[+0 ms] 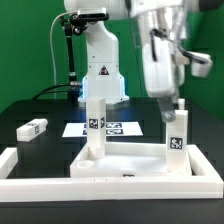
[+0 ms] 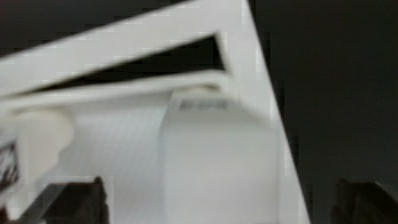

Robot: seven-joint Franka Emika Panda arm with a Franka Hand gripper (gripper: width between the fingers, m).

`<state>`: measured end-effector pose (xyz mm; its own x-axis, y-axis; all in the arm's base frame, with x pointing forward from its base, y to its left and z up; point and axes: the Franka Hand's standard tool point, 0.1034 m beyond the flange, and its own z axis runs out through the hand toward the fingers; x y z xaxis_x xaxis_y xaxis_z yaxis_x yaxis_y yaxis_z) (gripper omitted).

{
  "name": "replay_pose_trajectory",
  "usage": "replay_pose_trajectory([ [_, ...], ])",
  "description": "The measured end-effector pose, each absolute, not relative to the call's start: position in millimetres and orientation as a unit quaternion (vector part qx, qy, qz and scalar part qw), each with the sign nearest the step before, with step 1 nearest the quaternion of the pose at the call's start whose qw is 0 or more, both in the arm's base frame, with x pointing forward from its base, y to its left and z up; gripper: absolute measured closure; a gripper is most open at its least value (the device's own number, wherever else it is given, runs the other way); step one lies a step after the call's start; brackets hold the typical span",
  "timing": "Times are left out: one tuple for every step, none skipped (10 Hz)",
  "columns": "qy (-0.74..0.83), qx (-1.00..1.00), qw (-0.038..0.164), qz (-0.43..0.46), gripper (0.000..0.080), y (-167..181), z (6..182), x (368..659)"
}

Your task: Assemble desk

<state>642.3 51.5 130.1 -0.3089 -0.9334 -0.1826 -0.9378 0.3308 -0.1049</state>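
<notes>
The desk's white top panel [image 1: 130, 158] lies flat inside the border bars. Two square legs stand upright on it, one on the exterior view's left [image 1: 95, 125] and one on its right [image 1: 177, 135], each with a tag. My gripper [image 1: 176, 104] hangs just over the right leg's top. In the wrist view that leg [image 2: 222, 150] fills the middle, rising from the panel's corner [image 2: 214, 40]. My gripper [image 2: 221, 205] straddles it, and its dark fingers [image 2: 68, 200] stand apart from the leg's sides, so it is open. A third leg [image 1: 32, 128] lies loose on the table.
The marker board [image 1: 110, 128] lies behind the panel, before the robot base [image 1: 100, 75]. Low white border bars run along the front [image 1: 110, 186] and the exterior view's left [image 1: 10, 160]. The table is black.
</notes>
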Motion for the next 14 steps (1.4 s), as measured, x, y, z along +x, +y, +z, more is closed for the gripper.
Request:
replay_pose_trajectory([
  [0.807, -0.581, 0.104, 0.011, 0.0152, 54.0, 128.2, 642.8],
  [0.807, -0.582, 0.103, 0.011, 0.0152, 55.0, 126.5, 642.5],
  [0.806, -0.582, 0.103, 0.011, 0.015, 54.7, 126.4, 642.4],
  [0.806, -0.583, 0.103, 0.011, 0.015, 54.9, 125.7, 642.1],
  [0.806, -0.583, 0.102, 0.011, 0.015, 55.0, 125.5, 642.0],
  [0.806, -0.583, 0.102, 0.011, 0.015, 55.1, 125.4, 641.9],
  [0.797, -0.594, 0.103, 0.007, 0.015, 52.5, 125.9, 640.4],
  [0.785, -0.611, 0.106, -0.001, 0.015, 44.2, 127.9, 633.0],
  [0.751, -0.652, 0.109, -0.004, 0.015, 30.7, 132.9, 621.6],
  [0.729, -0.674, 0.12, -0.01, 0.015, 15.6, 139.7, 612.4],
  [0.694, -0.709, 0.123, -0.017, 0.015, -0.7, 146.5, 609.6],
  [0.643, -0.756, 0.119, -0.023, 0.015, -3.5, 144.7, 610.6],
  [0.62, -0.775, 0.117, -0.025, 0.015, -0.4, 143.0, 610.2],
  [0.593, -0.796, 0.116, -0.029, 0.015, -0.5, 142.8, 610.1],
])
